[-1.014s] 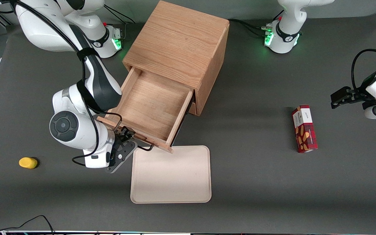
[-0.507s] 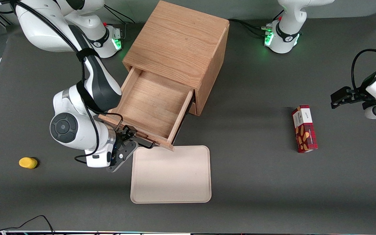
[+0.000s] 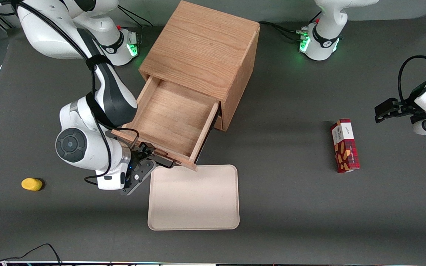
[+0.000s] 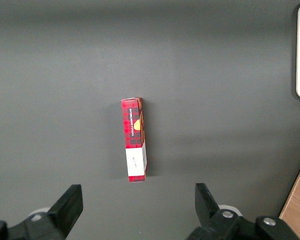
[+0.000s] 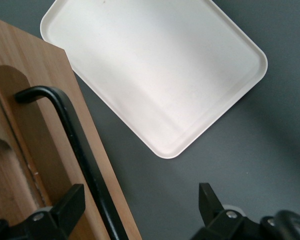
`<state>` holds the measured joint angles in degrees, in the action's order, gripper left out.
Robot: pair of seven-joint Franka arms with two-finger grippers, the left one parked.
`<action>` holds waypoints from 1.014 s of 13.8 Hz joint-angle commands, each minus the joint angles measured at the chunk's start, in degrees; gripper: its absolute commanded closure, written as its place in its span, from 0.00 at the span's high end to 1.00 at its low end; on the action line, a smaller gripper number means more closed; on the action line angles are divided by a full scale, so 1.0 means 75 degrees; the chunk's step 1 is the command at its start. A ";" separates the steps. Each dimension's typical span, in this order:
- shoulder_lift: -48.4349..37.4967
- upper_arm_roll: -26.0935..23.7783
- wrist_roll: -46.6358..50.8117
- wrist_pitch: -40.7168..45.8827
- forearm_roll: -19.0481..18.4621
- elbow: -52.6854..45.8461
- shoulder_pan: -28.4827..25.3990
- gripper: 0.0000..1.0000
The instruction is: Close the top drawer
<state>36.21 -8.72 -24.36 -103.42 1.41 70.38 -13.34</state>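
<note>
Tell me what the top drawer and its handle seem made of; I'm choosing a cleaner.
The top drawer looks like light oak with a matte finish, going by its visible grain. Its handle seems black-coated metal, a thin bent bar with slight sheen. The gripper is at that handle, jaws open around it.

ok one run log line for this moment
phase: closing push | pincer: open, at black handle in front of top drawer | top drawer: mostly out of cabinet | tray: nearer the camera than the drawer
</note>
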 commanded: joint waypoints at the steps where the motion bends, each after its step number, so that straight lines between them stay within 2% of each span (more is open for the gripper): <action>1: 0.0118 0.0002 0.0177 -0.0086 0.0104 -0.0114 0.0009 1.00; 5: 0.0118 0.0025 0.0154 -0.0063 0.0128 -0.0150 0.0032 1.00; 8: 0.0235 0.0095 0.0072 -0.0063 0.0829 -0.0138 0.0161 1.00; 14: 0.0247 0.0096 0.0177 -0.0051 0.0890 -0.0079 0.0161 1.00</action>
<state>37.54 -8.14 -24.02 -103.69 6.62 70.31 -11.86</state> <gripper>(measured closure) 0.000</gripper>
